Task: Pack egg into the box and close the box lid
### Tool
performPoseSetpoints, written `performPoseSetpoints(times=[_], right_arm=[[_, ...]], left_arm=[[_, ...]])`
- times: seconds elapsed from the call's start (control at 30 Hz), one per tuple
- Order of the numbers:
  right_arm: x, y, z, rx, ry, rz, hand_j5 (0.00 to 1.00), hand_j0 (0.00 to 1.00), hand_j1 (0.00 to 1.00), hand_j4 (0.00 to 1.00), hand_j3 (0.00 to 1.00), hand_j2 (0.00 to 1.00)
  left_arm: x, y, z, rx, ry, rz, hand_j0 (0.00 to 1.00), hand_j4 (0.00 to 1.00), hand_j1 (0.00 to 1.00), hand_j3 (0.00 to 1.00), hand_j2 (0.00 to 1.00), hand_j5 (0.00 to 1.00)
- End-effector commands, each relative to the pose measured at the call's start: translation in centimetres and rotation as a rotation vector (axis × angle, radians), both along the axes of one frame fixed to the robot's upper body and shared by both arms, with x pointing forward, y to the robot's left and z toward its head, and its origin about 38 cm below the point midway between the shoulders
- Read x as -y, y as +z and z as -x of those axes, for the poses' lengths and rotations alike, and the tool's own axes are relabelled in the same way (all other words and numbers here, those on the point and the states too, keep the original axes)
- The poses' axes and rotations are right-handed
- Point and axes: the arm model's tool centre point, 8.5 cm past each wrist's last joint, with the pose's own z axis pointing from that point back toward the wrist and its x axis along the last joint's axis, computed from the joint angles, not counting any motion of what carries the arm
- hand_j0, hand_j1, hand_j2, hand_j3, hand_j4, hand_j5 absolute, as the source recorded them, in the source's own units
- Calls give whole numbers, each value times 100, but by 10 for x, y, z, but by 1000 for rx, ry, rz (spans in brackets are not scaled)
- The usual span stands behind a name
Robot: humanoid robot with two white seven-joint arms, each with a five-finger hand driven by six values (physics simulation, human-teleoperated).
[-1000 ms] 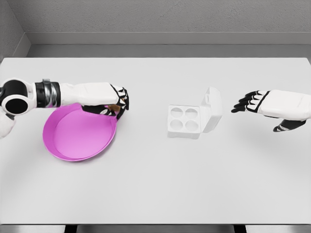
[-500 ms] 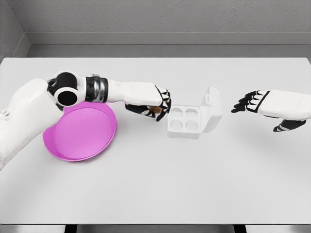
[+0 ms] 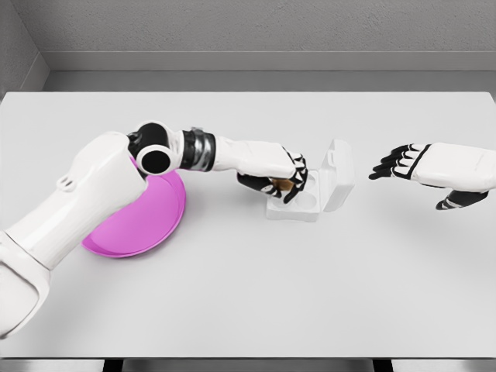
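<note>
Our left hand (image 3: 280,177) curls around the brown egg (image 3: 284,185), holding it over the open white box (image 3: 308,195) on the desk (image 3: 248,294). Beside it lies our pink plate (image 3: 143,221); farther right, our right hand (image 3: 411,165) hovers, fingers spread.

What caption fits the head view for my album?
Left hand holds a brown egg over the open white four-cup egg box; right hand waits open.

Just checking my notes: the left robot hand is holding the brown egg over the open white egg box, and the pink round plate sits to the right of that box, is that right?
Not quite. The head view shows the pink round plate to the left of the open white egg box, not the right. The rest stands: the left robot hand holds the brown egg over the box.
</note>
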Motion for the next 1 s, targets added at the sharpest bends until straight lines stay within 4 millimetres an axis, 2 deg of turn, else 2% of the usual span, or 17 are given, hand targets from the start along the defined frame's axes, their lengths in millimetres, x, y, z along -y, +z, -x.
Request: performPoseSetpoints(times=[0.0,0.13,0.67,0.87,0.97], right_arm=[[1,1,0,-1,-3,-2,100,100,100,100,100,100],[1,1,0,0,-3,-3,100,100,100,100,100,100],[0,2,0,1,-2,-3,100,100,100,100,100,100],[0,2,0,1,0,-3,100,100,100,100,100,100],[0,2,0,1,0,-3,100,100,100,100,100,100]], left_arm=[[1,0,0,-5,3,7,29,29,29,29,29,29],[9,-13,-5,-22,22,-22,30,30,30,30,30,30],[30,-23,-1,-35,3,-36,31,31,31,31,31,31],[27,-24,-2,-38,9,-37,38,38,38,38,38,38],[23,-23,-3,-38,12,-36,45,45,45,45,45,45]])
